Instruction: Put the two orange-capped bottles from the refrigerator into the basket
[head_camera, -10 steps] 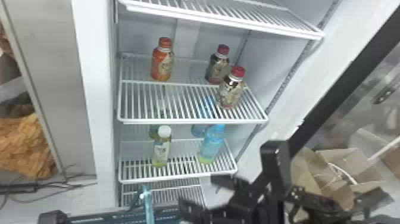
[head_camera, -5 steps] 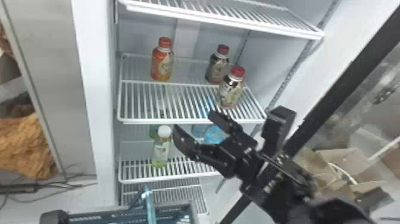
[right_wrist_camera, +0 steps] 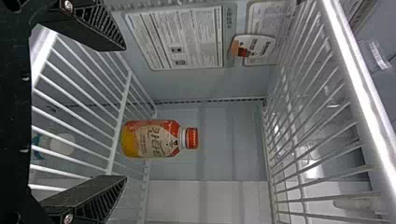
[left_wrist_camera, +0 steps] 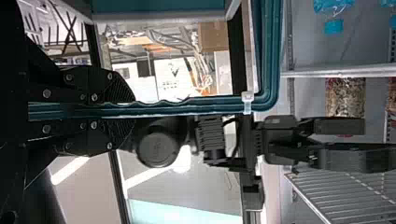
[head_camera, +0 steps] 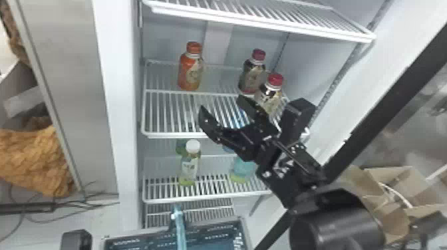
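My right gripper [head_camera: 221, 108] stands open in front of the middle shelf, lower and nearer than the orange-capped bottle [head_camera: 190, 72], which stands upright at that shelf's back left. In the right wrist view, the orange-capped bottle [right_wrist_camera: 154, 139] lies beyond the spread fingers of the right gripper [right_wrist_camera: 126, 112], untouched. A black block of my left arm [head_camera: 77, 240] shows at the head view's bottom left, beside the blue basket [head_camera: 213, 224]. Seen from the left wrist, my left gripper [left_wrist_camera: 133, 109] is shut on the rim of the teal basket [left_wrist_camera: 187, 106].
Two red-capped dark bottles [head_camera: 268, 94] stand on the shelf's right side, close to the right gripper. A white-capped bottle [head_camera: 189, 164] and a blue one [head_camera: 242, 170] are on the shelf below. The upper shelf's front edge [head_camera: 266, 26] overhangs; the door frame [head_camera: 392, 89] is right.
My right arm has risen from the bottom of the head view to the middle shelf's front, its gripper now nearer the orange-capped bottle. The bottles have stayed where they were.
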{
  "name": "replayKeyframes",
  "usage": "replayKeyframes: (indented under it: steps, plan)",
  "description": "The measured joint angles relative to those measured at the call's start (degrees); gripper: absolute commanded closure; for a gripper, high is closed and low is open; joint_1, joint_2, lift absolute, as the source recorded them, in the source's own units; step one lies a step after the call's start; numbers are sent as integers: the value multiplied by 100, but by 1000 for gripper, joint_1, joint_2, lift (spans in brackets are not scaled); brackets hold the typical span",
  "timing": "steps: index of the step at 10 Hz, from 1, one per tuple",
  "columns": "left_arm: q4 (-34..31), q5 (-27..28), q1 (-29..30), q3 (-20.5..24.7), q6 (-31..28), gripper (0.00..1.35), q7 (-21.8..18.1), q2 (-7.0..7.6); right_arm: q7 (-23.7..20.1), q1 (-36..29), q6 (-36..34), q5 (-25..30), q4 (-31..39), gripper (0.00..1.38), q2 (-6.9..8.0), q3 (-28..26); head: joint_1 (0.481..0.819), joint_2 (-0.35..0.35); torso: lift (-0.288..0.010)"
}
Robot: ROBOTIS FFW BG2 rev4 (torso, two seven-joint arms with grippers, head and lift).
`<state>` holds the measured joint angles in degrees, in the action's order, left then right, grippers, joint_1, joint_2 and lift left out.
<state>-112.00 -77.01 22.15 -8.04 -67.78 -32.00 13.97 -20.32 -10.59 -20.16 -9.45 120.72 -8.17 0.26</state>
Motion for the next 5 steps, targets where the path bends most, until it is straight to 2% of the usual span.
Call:
replayKeyframes:
  steps: [5]
  plan:
    - [0,0,-73,-66,0,1210,1,3,309,1133,899,73,-1691,45,-30,518,695,-264,-40]
